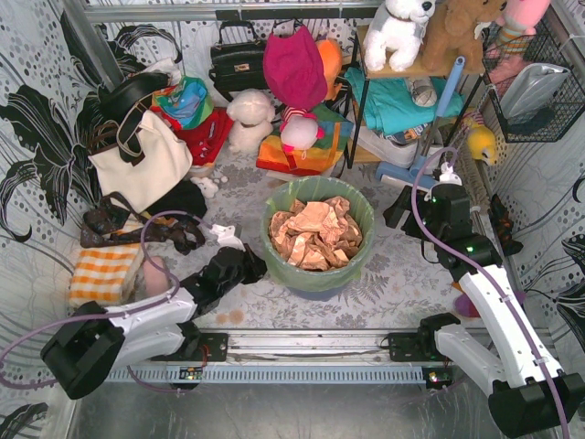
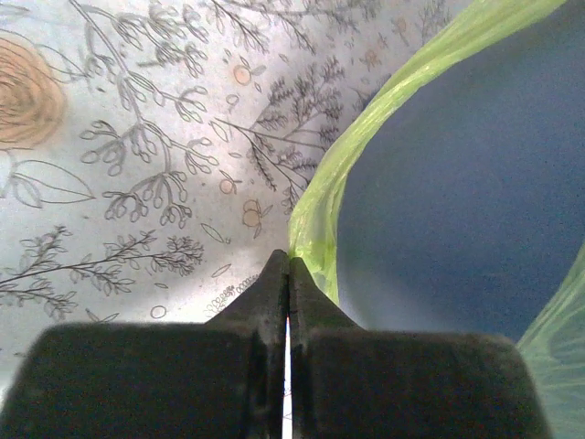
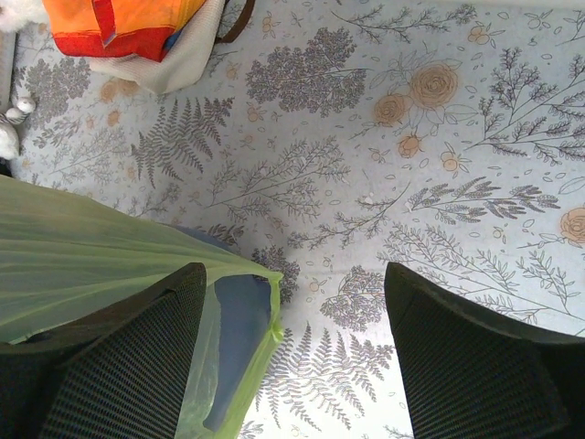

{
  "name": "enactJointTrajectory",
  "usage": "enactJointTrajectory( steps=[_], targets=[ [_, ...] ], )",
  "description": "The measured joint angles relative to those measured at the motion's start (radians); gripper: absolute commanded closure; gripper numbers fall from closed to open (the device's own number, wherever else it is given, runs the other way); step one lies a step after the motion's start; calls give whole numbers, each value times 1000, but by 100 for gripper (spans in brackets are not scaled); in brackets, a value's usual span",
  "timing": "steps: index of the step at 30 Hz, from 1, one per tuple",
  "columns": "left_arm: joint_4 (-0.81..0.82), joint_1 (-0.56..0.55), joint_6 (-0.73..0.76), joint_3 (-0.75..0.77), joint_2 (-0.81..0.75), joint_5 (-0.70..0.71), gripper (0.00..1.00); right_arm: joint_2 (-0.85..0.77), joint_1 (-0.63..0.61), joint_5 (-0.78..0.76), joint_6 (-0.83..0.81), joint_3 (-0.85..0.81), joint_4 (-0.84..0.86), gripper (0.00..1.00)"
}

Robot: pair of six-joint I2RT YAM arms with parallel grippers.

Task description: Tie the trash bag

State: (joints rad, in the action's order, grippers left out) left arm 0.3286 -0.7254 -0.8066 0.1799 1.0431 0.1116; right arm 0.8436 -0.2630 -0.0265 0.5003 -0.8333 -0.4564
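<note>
Two fingers (image 2: 265, 302) of the left gripper (image 2: 289, 261) are pressed flat together, and a band of thin light-green film runs right up to their tips, so they appear to be pinching the rim of the trash bag (image 1: 311, 277) on its left side. That hold makes sense as an anchor: a knot needs a gathered length of plastic, and the band arches away from the tips as a taut strip lifted clear of the blue-grey bin (image 2: 457, 210) behind it. The right gripper (image 3: 294, 293) has its fingers spread wide with nothing between them. It hangs high at the bag's right side, one finger (image 3: 137, 357) lying against a stretched sheet of the green film whose corner points into the gap, which I read as lining up to take the opposite part of the rim. The bag itself sits in the bin at the middle of the floral counter (image 1: 393, 274), mouth open, crumpled tan paper (image 1: 315, 233) filling it to the top. No knot is begun yet. The film is thin and slippery, so a shallow pinch could slide off once pulled.
</note>
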Motion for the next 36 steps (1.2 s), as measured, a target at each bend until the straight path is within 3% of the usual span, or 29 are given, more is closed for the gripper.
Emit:
enactJointTrajectory(
  steps=[8,15,19,28,36],
  targets=[
    [-335,0,-70,84,-131,135,100,-12,0,-8,-19,0,-8,22],
    [-558,0,-79,192,-129,176,97,-18,0,-11,-20,0,-8,22],
    [-523,0,-68,194,-155,125,62,-18,0,-11,-23,0,-8,22],
    [-298,0,-60,88,-104,0,49,-7,0,-10,-23,-3,-8,22],
    [-133,2,-37,65,-21,-43,47,-3,0,-5,-23,-4,-8,22]
  ],
)
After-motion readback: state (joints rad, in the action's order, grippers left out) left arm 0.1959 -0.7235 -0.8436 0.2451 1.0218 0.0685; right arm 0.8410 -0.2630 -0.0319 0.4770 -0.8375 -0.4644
